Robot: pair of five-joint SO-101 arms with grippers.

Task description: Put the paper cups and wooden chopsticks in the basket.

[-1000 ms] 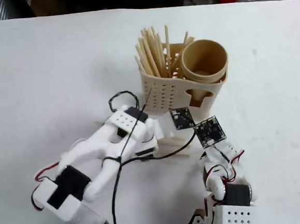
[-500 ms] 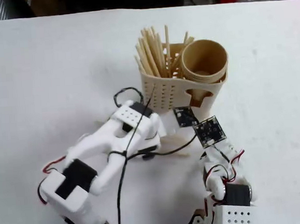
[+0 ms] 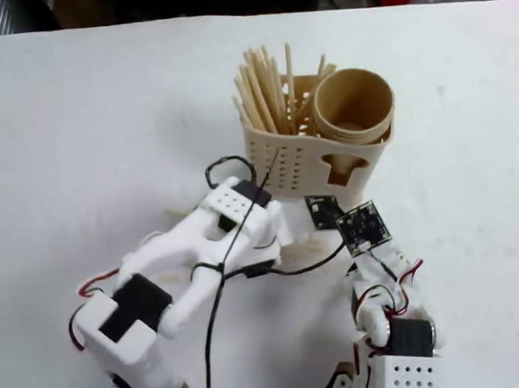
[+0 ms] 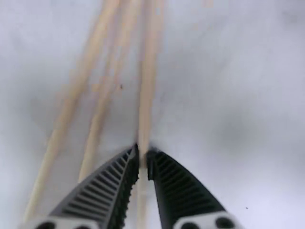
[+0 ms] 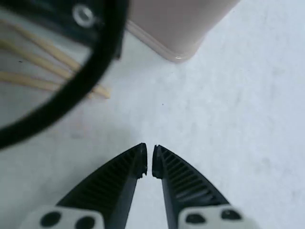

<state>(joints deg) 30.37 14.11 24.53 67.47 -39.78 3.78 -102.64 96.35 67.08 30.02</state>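
Your left gripper (image 4: 143, 155), clamped on one chopstick (image 4: 147, 90), has edged toward the basket (image 3: 284, 165); lift next. Your right gripper (image 5: 148, 161) sits closed, empty.

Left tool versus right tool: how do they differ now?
Left tool is shut on a chopstick; right tool is shut on nothing. Left tool is over loose chopsticks; right tool is over bare table near the basket. Both have dark ribbed jaws.
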